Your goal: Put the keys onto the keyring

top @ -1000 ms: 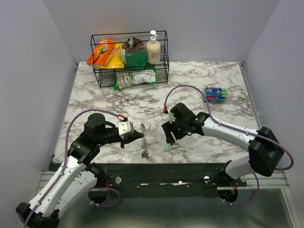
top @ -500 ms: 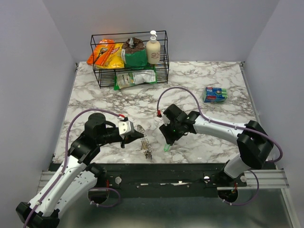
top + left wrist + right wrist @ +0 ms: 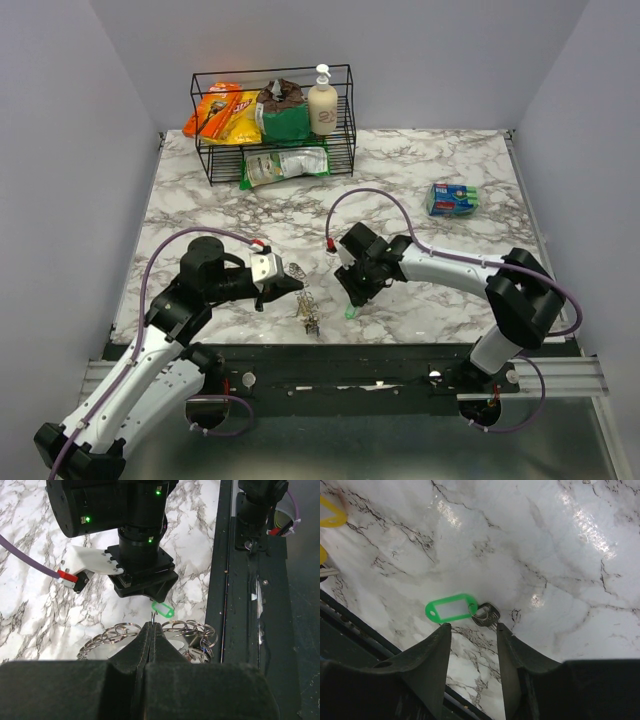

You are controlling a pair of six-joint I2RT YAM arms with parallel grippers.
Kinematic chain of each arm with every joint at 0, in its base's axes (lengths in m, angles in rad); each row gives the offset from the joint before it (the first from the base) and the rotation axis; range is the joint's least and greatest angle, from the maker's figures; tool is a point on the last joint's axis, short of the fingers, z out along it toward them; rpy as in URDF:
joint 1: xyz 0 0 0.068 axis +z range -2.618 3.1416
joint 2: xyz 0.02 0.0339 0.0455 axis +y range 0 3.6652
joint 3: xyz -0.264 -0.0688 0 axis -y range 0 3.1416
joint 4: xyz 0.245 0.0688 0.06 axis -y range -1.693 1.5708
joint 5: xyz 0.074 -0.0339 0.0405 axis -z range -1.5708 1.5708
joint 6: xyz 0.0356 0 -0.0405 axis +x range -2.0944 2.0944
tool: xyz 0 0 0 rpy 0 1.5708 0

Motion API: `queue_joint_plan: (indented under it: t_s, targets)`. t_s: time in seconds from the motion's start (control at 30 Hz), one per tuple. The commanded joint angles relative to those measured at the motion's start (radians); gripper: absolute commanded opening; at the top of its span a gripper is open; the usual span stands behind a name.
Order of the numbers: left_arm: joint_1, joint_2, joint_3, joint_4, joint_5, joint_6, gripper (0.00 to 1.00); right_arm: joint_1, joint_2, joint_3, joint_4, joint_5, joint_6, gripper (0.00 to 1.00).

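My left gripper (image 3: 291,284) is shut on a thin wire loop of the keyring (image 3: 307,308), a grey metal piece rimmed with several small split rings, near the table's front edge. In the left wrist view the jaws (image 3: 151,626) are pressed together, with rings (image 3: 118,631) spread to both sides. A key (image 3: 488,615) with a green tag (image 3: 451,607) lies flat on the marble; the tag also shows from above (image 3: 350,312). My right gripper (image 3: 472,630) is open just above it, fingertips (image 3: 436,642) straddling the spot short of the key. It stands right of the keyring (image 3: 351,297).
A wire basket (image 3: 345,110) with snack bags and a soap bottle (image 3: 322,103) stands at the back. A blue packet (image 3: 453,199) lies at the right. Yellow tags (image 3: 330,512) lie at the right wrist view's left edge. A black rail (image 3: 330,360) runs along the near edge.
My right arm has moved down, closer to the table, staying open over the green-tagged key. The keyring in my left gripper has sagged and shifted a little.
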Motion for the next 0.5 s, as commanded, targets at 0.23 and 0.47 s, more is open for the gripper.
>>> queue_joint_plan:
  t_s: [0.23, 0.47]
  targets:
    - [-0.005, 0.004, 0.020, 0.033, -0.009, 0.003, 0.00, 0.008, 0.066, 0.040, 0.023, -0.013, -0.038, 0.41]
    - [-0.003, 0.013, 0.018, 0.036, -0.003, 0.011, 0.00, 0.010, 0.070, 0.047, 0.028, -0.030, -0.041, 0.28]
